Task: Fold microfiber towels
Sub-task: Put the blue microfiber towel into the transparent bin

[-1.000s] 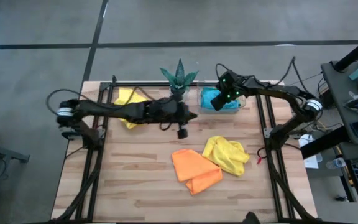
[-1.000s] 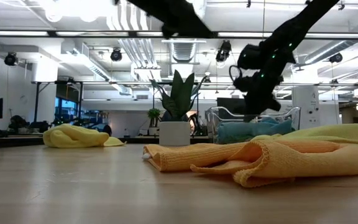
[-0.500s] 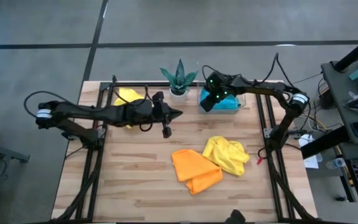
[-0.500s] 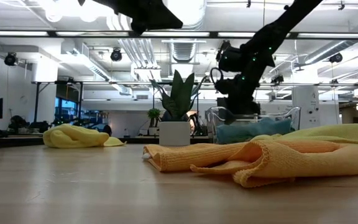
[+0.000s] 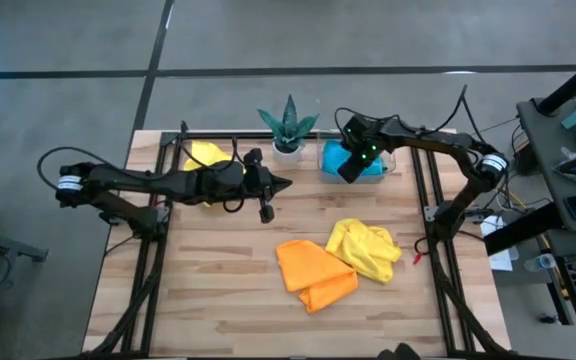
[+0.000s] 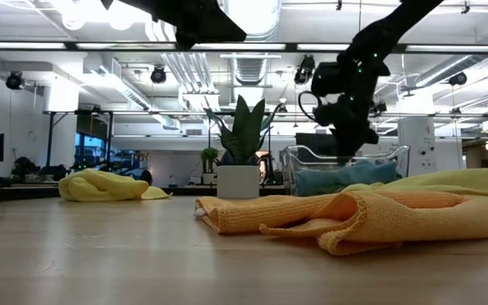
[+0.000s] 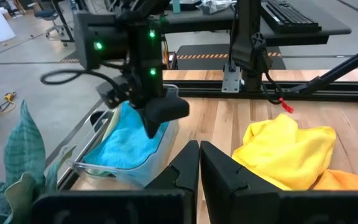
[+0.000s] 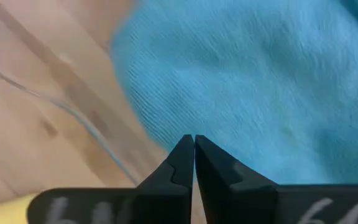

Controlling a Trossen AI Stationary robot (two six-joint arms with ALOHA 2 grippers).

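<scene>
Table (image 5: 218, 290): light wood slats, framed by dark rails, carrying both arms and all items noted below.

Left arm: reaches in from 9 o'clock across the upper half of the table. Left gripper (image 5: 281, 183) hangs above the boards just below the potted plant; fingers pressed together, nothing between them, confirmed in the left wrist view (image 7: 199, 163).

Right arm: enters from 3 o'clock and bends toward the far edge. Right gripper (image 5: 349, 172) sits at the near-left corner of the clear tray; its tips are closed flat against each other (image 8: 194, 152), holding nothing, directly above the blue cloth. In the low view it hangs just over the tray rim (image 6: 346, 152).

Orange towel (image 5: 313, 272): loosely doubled over, at about 5 o'clock from table centre, touching the yellow towel beside it.

Yellow towel (image 5: 366, 247): crumpled, at about 4 o'clock, resting partly on the orange one's upper right edge.

Second yellow towel (image 5: 204, 155): bunched at 11 o'clock near the far rail, partly covered by the left arm.

Sky-blue towel (image 5: 360, 163): heaped inside the clear plastic tray (image 5: 392, 166) at 1 o'clock; partly hidden by the right gripper from above.

Potted plant (image 5: 288, 125): upright in a white pot at 12 o'clock, just left of the tray.
</scene>
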